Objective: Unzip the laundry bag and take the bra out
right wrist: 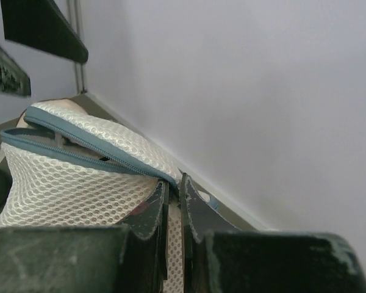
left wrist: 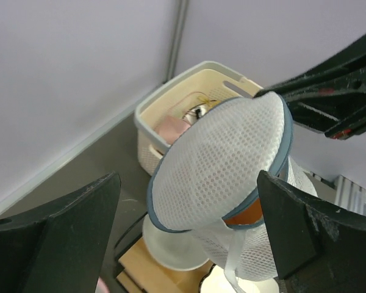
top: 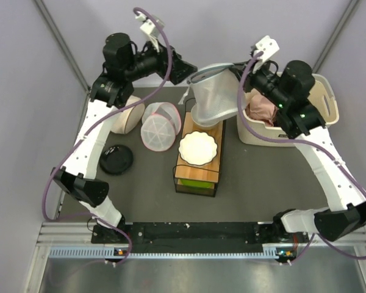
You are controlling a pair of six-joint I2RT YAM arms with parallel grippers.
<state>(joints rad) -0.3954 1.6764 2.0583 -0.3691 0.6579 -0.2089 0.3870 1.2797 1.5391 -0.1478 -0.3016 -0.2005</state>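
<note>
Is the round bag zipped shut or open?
Partly open: the laundry bag gapes along its zipper, and the bra shows orange through the gap.

Looking down on a dark grey desk point(top: 262, 177). Carrying a flat black dish point(top: 116, 160) near the left edge, with a beige mesh bag point(top: 127, 115) behind it and pink-trimmed white mesh bags point(top: 158, 134) just beside that. Bearing a wooden rack point(top: 195, 176) in a wire frame at the middle, and a cream basket point(top: 327, 96) at the back right, well apart from the dish.
</note>
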